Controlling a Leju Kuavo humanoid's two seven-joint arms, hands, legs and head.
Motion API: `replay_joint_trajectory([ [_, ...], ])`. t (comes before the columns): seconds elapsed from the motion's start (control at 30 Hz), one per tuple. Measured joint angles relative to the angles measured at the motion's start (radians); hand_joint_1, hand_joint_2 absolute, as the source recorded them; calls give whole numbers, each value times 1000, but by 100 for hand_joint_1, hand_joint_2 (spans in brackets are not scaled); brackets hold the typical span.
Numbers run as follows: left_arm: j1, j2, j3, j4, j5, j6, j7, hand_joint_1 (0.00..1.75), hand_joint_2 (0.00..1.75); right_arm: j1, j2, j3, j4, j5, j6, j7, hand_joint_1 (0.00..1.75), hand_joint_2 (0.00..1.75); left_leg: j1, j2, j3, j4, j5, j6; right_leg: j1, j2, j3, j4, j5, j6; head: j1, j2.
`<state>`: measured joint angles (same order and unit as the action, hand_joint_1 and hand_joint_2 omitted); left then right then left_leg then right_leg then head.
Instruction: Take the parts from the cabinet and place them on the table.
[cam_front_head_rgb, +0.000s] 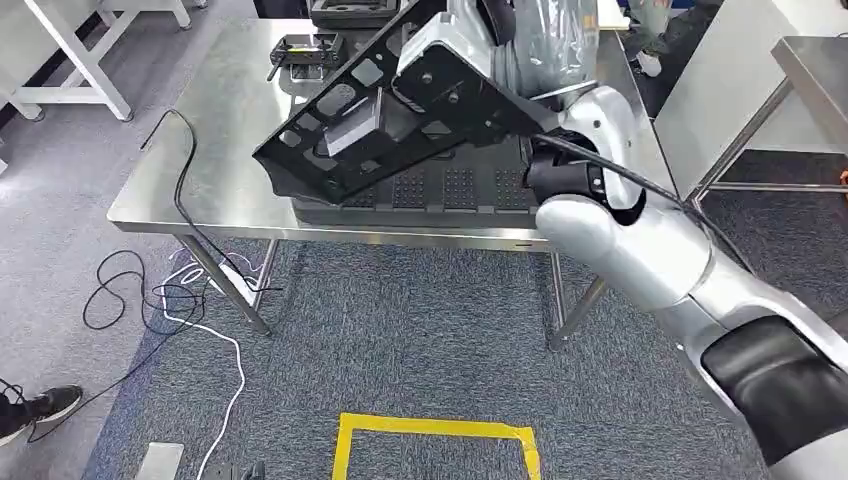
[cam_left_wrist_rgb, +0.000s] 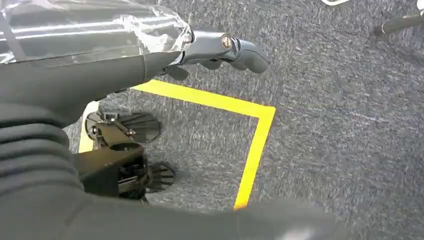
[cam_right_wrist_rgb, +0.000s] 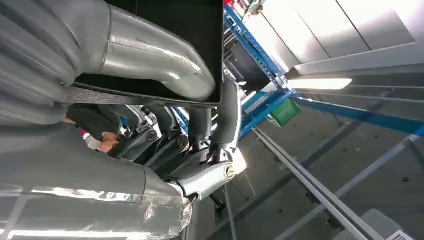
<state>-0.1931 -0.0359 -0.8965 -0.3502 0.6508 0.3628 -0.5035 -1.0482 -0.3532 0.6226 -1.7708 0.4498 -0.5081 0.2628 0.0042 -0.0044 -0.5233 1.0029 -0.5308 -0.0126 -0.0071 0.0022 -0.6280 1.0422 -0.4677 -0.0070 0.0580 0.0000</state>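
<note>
A large black perforated part (cam_front_head_rgb: 340, 130) hangs tilted above the steel table (cam_front_head_rgb: 200, 190), its low end toward the table's left. My right hand (cam_front_head_rgb: 450, 40) grips its upper end. In the right wrist view the grey thumb (cam_right_wrist_rgb: 165, 65) presses on the black part (cam_right_wrist_rgb: 175, 30) while the dark fingers (cam_right_wrist_rgb: 220, 120) curl under its edge. Under the part a black studded tray (cam_front_head_rgb: 450, 190) lies on the table near the front edge. My left hand (cam_left_wrist_rgb: 225, 47) hangs over the carpet with its fingers stretched out, holding nothing.
A small black fixture (cam_front_head_rgb: 305, 50) and another dark piece (cam_front_head_rgb: 350, 12) sit at the table's far side. Cables (cam_front_head_rgb: 180, 290) trail off the table's left onto the floor. A yellow tape square (cam_front_head_rgb: 440, 440) marks the carpet. A person's shoe (cam_front_head_rgb: 40, 405) is at lower left; a second steel table (cam_front_head_rgb: 810, 70) stands right.
</note>
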Motion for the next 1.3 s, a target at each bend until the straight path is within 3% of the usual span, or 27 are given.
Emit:
replay_joint_trajectory([
  [0.37, 0, 5, 0, 0, -2, -10, -1, 0, 0, -1, 0, 8, 10, 0, -1, 3, 169, 175, 0, 0, 0, 0, 0, 0, 0, 0, 0, 0, 0, 0, 0, 0],
  [0.4, 0, 8, 0, 0, -2, -10, -1, 0, 0, -1, 0, 8, 11, 0, -1, 3, 169, 175, -7, 1, -3, 14, -2, 10, -7, -1, 3, -11, 8, 9, 0, 0],
  [0.43, 0, 11, 0, 0, -2, -10, -1, 0, 0, -2, 0, 8, 12, -1, -1, 4, 171, 175, -7, 1, 4, -9, 14, 34, -3, -2, 11, -18, 9, 12, -3, 0],
  [0.47, 0, 11, 0, 0, -3, -10, -1, 0, 0, -2, -3, 9, 15, -1, -2, 6, 171, 175, 12, 7, 32, -52, 25, 25, -3, -3, 12, -12, 4, 9, -3, 0],
  [0.5, -2, 11, -1, 0, -3, -10, -1, 0, 0, -10, -6, 10, 16, -2, -2, 6, 175, 175, 10, 6, 43, -73, 33, 27, -2, -1, 1, 9, -7, 15, 3, 0],
  [0.57, -6, 11, -1, 0, -3, -10, -1, 0, 0, -19, -8, 12, 18, -2, -10, 7, 169, 175, 18, 10, 48, -77, 34, 30, -9, 1, -68, 136, -61, 29, 5, 0],
  [0.6, -6, 11, -1, 0, -3, -10, -1, 0, 0, -17, -8, 12, 18, -2, -13, 10, 173, 175, 22, 11, 52, -77, 30, 26, -17, 1, -105, 202, -78, 39, 6, 0],
  [0.63, -5, 11, -2, 0, -3, -10, -1, 0, 0, -14, -10, 13, 19, -3, -14, 11, 171, 175, 29, 10, 55, -76, 25, 19, -26, 0, -130, 236, -74, 49, 6, 0],
  [0.67, -4, 11, -2, 0, -3, -11, -1, 0, 0, -14, -11, 16, 21, -4, -14, 13, 173, 175, 39, 10, 58, -71, 17, 8, -35, 0, -132, 223, -47, 62, 6, 0],
  [0.73, -4, 11, -2, 0, -3, -11, 0, 0, 0, -16, -15, 17, 23, -8, -15, 15, 173, 175, 65, 7, 63, -45, -10, -20, -57, -4, -83, 94, 46, 90, 9, 0],
  [0.77, -5, 12, -2, 0, -3, -10, 0, 0, 0, -17, -16, 17, 23, -9, -16, 17, 173, 175, 77, 7, 62, -19, -33, -40, -64, -6, -57, 38, 54, 117, 11, 0],
  [0.8, -7, 24, -2, 0, -3, -10, 0, 0, 0, -21, -18, 18, 29, -10, -19, 19, 173, 175, 64, 7, 47, -3, -48, -59, -54, -3, -66, 61, 25, 126, 25, 0],
  [0.83, -7, 19, -2, -1, -3, -11, 1, 0, 0, -24, -18, 21, 29, -10, -21, 19, 173, 175, 66, 5, 37, 25, -57, -65, -56, 3, -72, 63, 10, 87, 35, 0],
  [0.9, -4, 19, -2, -1, -3, -10, 1, 0, 0, -14, -23, 23, 35, -13, -21, 24, 171, 175, 63, 6, 44, 17, -55, -70, -55, 1, -76, 74, -2, 62, -2, 0],
  [0.97, -6, 19, -2, -1, -3, -10, 1, 0, 0, -18, -24, 24, 37, -11, -21, 23, 173, 175, 67, 6, 51, 23, -65, -74, -52, 4, -73, 78, -14, 41, -3, 0],
  [1.0, -10, 19, -2, -1, -3, -10, 1, 0, 0, -21, -24, 24, 37, -10, -21, 23, 171, 175, 64, 8, 30, 70, -84, -67, -50, 3, -66, 79, -18, 35, -15, 0],
  [1.03, -12, 19, -2, -1, -3, -10, 1, 0, 0, -24, -24, 24, 37, -10, -21, 23, 173, 175, 60, 8, -9, 142, -109, -61, -47, 3, -59, 75, -19, 33, -16, 0],
  [1.1, -10, 19, -2, -1, -3, -10, 1, 0, 0, -24, -24, 24, 39, -13, -22, 24, 175, 175, 43, 8, -111, 303, -152, -50, -36, 3, -45, 67, -23, 29, -21, 0],
  [1.13, -8, 19, -2, -1, -3, -10, 1, 0, 0, -24, -24, 25, 40, -13, -23, 24, 175, 175, 33, 8, -159, 356, -149, -41, -28, 4, -38, 65, -28, 25, -21, 0],
  [1.17, -7, 19, -2, -1, -3, -10, 1, 0, 0, -24, -24, 25, 41, -16, -23, 24, 171, 175, 22, 8, -180, 355, -119, -25, -19, 6, -31, 65, -34, 20, -21, 0],
  [1.23, -7, 19, -2, -1, -3, -10, 1, 0, 0, -26, -24, 25, 42, -19, -24, 24, 171, 175, -5, 6, -162, 241, -9, 18, 0, 8, -7, 62, -47, 8, -22, 0],
  [1.27, -7, 19, -3, -1, -3, -10, 1, 0, 0, -29, -24, 25, 42, -21, -25, 24, 169, 175, -21, 4, -142, 161, 51, 44, 7, 8, 6, 58, -52, 4, -22, 0],
  [1.3, -7, 24, -2, -1, -3, -10, 1, 0, 0, -29, -25, 25, 45, -22, -27, 24, 169, 175, -26, 3, -134, 134, 61, 77, 3, 7, 15, 44, -54, 4, -18, 0],
])
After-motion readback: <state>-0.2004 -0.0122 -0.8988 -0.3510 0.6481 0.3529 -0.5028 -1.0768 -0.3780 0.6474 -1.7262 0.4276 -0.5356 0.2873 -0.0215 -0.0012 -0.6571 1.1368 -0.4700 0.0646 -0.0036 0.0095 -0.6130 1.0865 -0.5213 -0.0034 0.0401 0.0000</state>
